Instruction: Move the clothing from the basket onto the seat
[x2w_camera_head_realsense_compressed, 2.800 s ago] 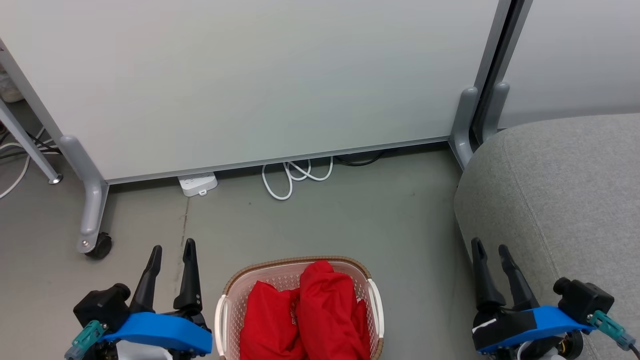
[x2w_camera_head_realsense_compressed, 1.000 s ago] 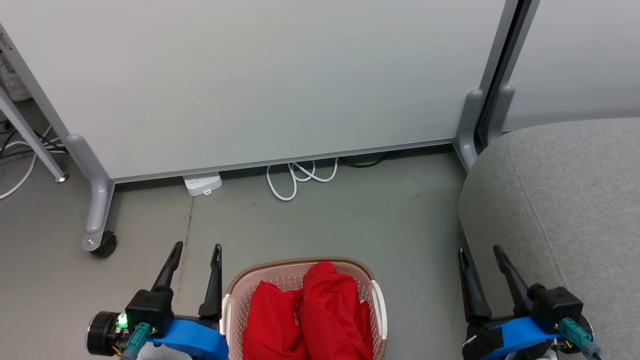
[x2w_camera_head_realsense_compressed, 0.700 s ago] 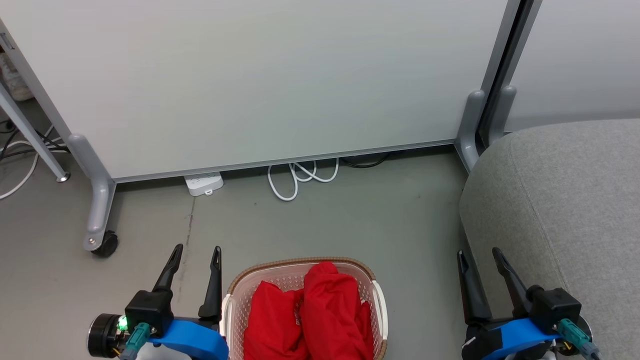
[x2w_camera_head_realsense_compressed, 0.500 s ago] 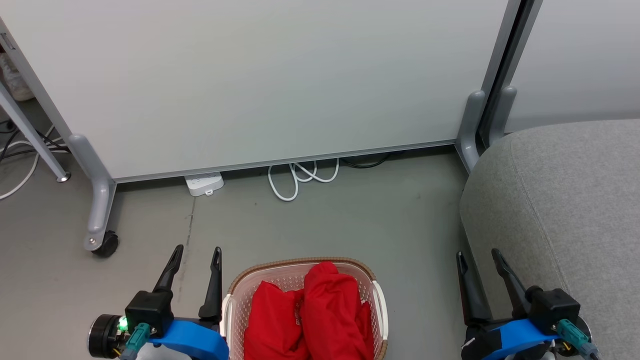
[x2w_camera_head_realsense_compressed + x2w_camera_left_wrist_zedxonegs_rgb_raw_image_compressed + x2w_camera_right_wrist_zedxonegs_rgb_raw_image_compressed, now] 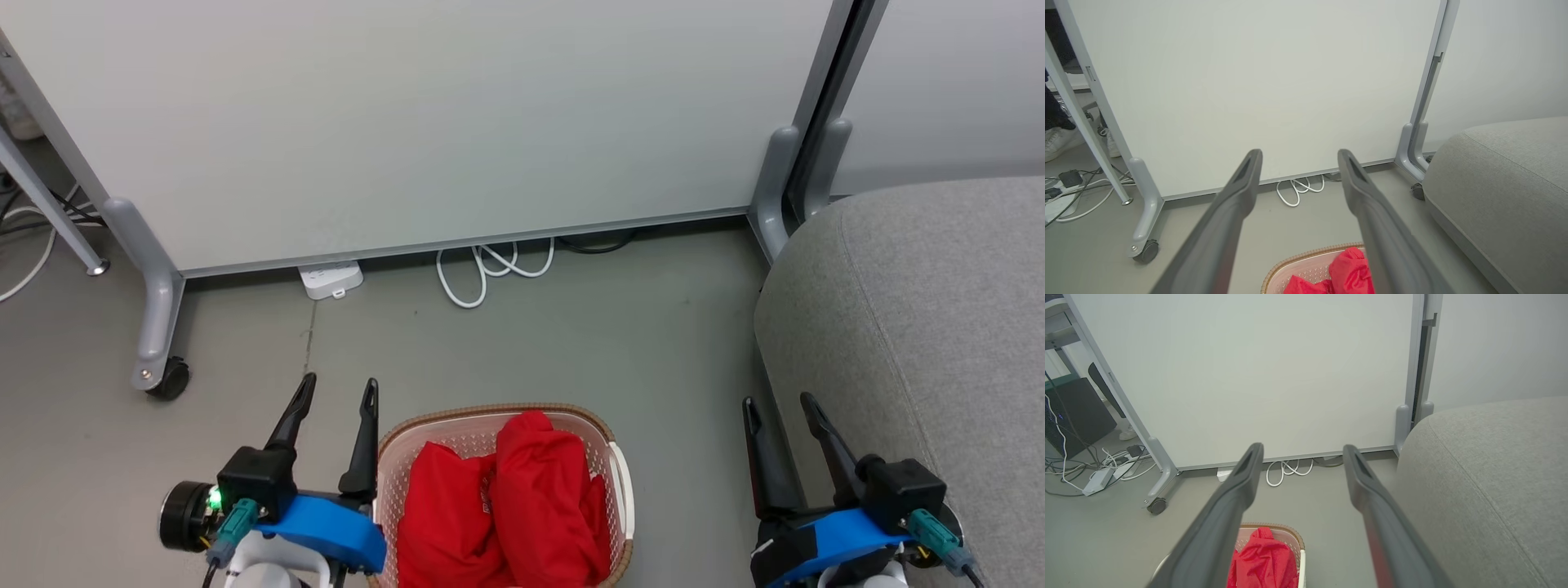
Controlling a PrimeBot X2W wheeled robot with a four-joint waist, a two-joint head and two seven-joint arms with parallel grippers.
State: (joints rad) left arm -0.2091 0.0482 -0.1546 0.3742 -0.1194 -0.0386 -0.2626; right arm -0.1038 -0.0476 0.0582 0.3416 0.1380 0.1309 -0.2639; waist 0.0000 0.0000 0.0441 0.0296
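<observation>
The left gripper (image 5: pixel 340 380) and right gripper (image 5: pixel 776 400) are held spread and empty, one just left of the basket (image 5: pixel 490 408), the other beside the seat (image 5: pixel 922 310) at right. The clothing (image 5: pixel 506 498) is heaped inside the basket. The reach is judged in hand, and a descent onto the red fabric is called for next.

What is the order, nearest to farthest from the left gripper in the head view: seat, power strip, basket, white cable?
1. Basket, just right of the left gripper.
2. Power strip, ahead, by the panel's foot.
3. White cable, ahead and to the right.
4. Seat, far right.
</observation>
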